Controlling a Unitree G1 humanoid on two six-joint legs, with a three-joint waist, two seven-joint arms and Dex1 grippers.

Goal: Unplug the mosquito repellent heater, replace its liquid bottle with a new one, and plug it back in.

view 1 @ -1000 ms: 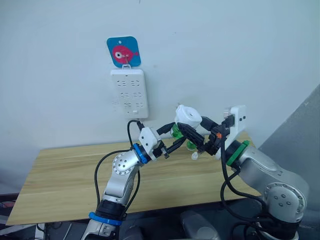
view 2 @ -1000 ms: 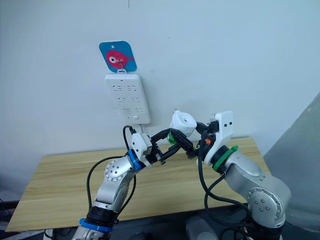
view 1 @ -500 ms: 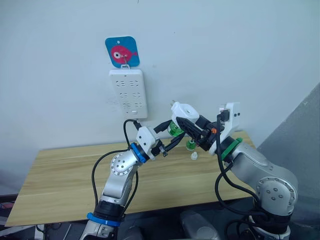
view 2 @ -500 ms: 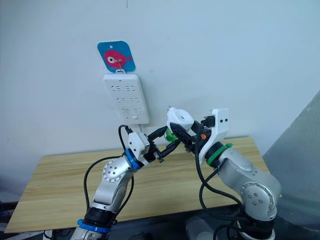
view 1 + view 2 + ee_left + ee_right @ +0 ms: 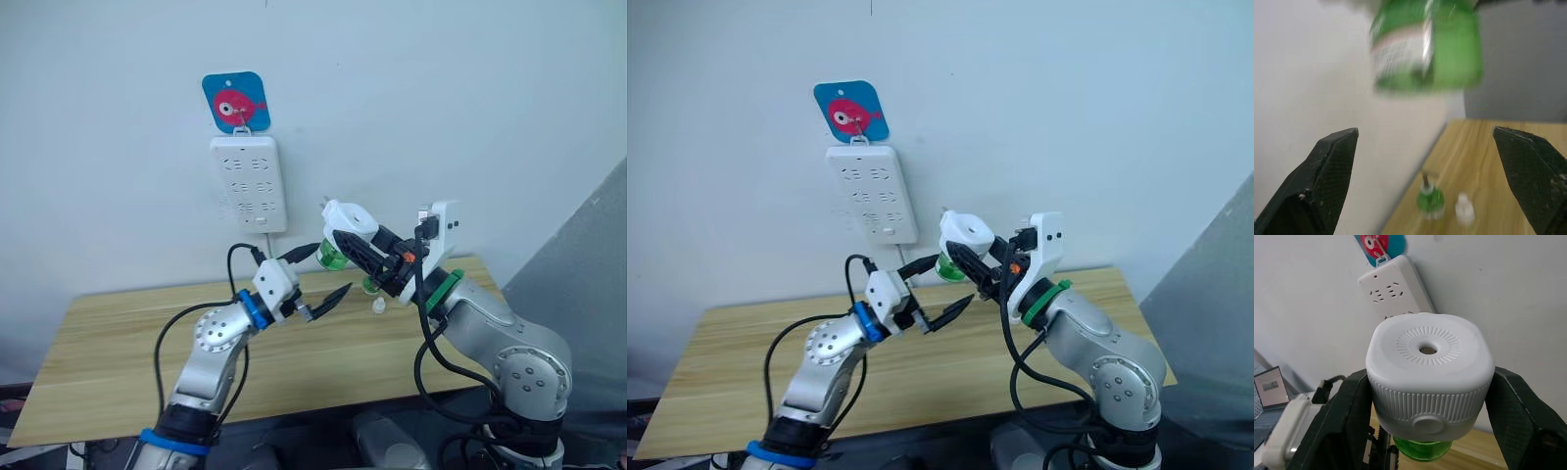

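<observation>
The mosquito repellent heater (image 5: 1430,374), a green bottle (image 5: 1427,46) fitted under it, sits pinched between the right gripper (image 5: 367,257)'s two fingers, held in the air above the wooden table (image 5: 118,343) near the wall power strip (image 5: 248,183). The left gripper (image 5: 320,277) hangs just below the bottle with its fingers spread wide, touching nothing.

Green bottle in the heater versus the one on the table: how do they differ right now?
The green bottle in the heater hangs in the air under the mosquito repellent heater, which the right gripper clamps; the green bottle on the table stands alone on the table. The first has its neck hidden in the heater; the second shows a bare wick, with a small white cap beside it. Both are green.
</observation>
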